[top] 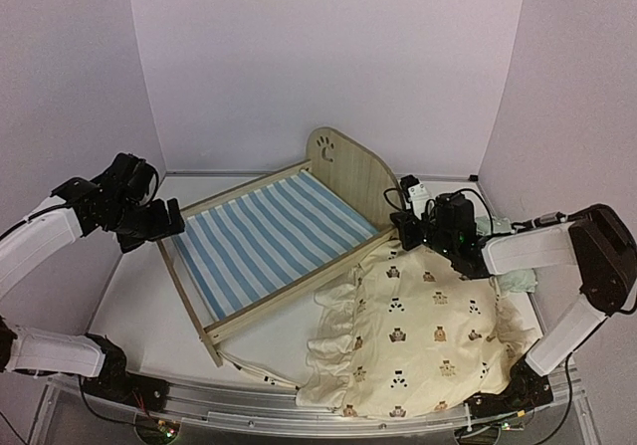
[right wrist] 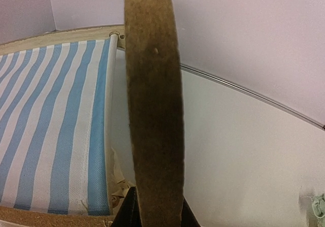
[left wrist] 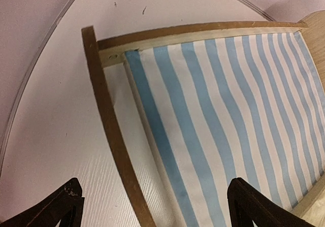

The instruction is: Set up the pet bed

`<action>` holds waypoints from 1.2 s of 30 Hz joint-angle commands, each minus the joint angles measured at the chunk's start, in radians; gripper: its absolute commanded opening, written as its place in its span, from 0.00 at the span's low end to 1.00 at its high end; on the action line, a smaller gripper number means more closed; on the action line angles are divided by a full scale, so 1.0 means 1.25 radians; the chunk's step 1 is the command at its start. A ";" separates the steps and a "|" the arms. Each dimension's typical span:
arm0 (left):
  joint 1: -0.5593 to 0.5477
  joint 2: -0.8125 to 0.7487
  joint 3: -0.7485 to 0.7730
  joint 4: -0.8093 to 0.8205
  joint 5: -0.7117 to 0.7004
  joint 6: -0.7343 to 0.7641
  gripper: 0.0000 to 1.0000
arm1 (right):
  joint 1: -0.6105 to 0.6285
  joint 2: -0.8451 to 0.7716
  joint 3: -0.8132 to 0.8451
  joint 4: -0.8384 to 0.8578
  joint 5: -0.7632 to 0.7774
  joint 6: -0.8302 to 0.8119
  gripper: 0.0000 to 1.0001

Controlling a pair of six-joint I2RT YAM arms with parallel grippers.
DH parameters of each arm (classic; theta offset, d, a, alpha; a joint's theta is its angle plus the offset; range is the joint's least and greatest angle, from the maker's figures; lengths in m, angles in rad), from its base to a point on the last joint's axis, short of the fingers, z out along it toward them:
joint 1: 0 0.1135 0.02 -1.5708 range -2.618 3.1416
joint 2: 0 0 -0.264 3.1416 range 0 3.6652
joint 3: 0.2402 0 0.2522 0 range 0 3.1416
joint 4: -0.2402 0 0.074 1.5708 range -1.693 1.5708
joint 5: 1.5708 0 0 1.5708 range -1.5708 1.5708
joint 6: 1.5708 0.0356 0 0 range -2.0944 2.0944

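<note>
Fingers of the left gripper (top: 167, 222) spread wide, empty, beside the foot rail (top: 187, 301) of the pet bed (top: 269, 234), sitting mid-table; farther back, the right gripper (top: 403, 226) pinches its headboard (top: 348, 166) edge. Light, stiff wood, I judge: grip rails or headboard, not the slack striped base (top: 249, 261).

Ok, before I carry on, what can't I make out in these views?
Right hand: the headboard edge hides most of the fingers in its wrist view; from the top, its arm leaves them in view.
Pillow: mostly behind that arm from the top; cut by the right wrist view's edge.
Left hand: only finger ends show, cut by its wrist view's bottom edge.
</note>
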 commanded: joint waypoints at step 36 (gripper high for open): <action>0.149 0.334 -0.003 0.435 0.104 0.072 0.99 | 0.209 0.082 0.193 -0.417 0.280 0.249 0.00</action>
